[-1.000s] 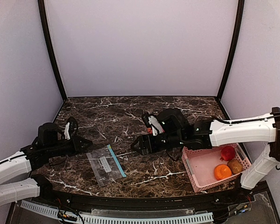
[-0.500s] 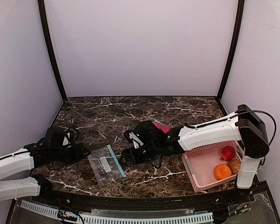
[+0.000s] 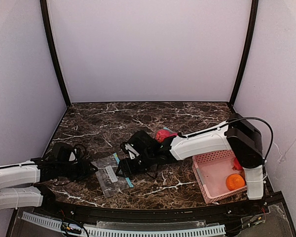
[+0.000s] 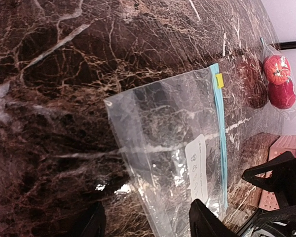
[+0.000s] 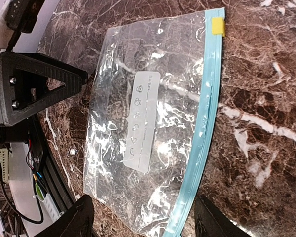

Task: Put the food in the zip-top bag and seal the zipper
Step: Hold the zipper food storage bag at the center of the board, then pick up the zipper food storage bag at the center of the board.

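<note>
The clear zip-top bag (image 3: 111,174) lies flat and empty on the marble, with a teal zipper strip (image 5: 203,133) and a yellow slider (image 5: 217,25). My left gripper (image 3: 91,169) is open at the bag's left edge, its fingers straddling the bag's corner (image 4: 148,223). My right gripper (image 3: 122,168) is open just above the bag's zipper side, the bag between its fingers (image 5: 143,222). Two glossy red fruits (image 4: 278,81) sit in clear wrap behind the right arm (image 3: 163,134). An orange fruit (image 3: 235,181) and a red one (image 3: 237,163) lie in the pink basket (image 3: 207,185).
The pink basket stands at the front right, partly behind the right arm's base. The two grippers face each other closely across the bag; the left one shows in the right wrist view (image 5: 34,86). The table's front edge runs just below the bag.
My right arm has swung left from the table's middle to the bag's zipper side. My left gripper has dropped lower and moved to the bag's left edge. The bag has not moved.
</note>
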Controlling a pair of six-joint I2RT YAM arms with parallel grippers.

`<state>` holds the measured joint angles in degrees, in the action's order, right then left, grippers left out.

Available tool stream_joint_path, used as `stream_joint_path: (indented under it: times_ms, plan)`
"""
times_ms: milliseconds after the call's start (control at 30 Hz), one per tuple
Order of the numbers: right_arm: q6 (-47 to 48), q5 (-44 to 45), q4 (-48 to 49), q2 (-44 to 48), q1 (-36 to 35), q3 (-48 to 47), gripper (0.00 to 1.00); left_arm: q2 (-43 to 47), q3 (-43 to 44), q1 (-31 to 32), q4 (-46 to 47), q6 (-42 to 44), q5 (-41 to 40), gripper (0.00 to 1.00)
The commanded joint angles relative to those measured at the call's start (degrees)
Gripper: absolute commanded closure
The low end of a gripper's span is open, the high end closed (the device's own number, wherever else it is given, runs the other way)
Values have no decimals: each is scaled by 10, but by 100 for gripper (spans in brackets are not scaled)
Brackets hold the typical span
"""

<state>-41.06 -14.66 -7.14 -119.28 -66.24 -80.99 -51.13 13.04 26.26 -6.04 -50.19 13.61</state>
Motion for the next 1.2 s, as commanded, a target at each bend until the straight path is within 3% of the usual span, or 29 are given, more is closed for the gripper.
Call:
stream_joint_path:
  times_ms: [0,533,767,900,1067,1167]
  plan:
    - [-3,-13,-9,-31,-6,-35,33,-27,-19,1,42,-13,26,42]
    - [3,-21,-29,-93,-5,-94,37,-62,-47,1,137,-50,57,46]
    - [5,-32,-28,-107,-4,-104,39,-63,-55,1,158,-58,62,53]
    - [7,-34,-28,-109,-4,-105,39,-66,-58,1,162,-59,60,62]
    - [7,-30,-27,-102,-4,-101,41,-78,-57,1,169,-55,62,88]
    - [14,-17,-27,-76,-3,-85,40,-79,-46,1,164,-41,66,99]
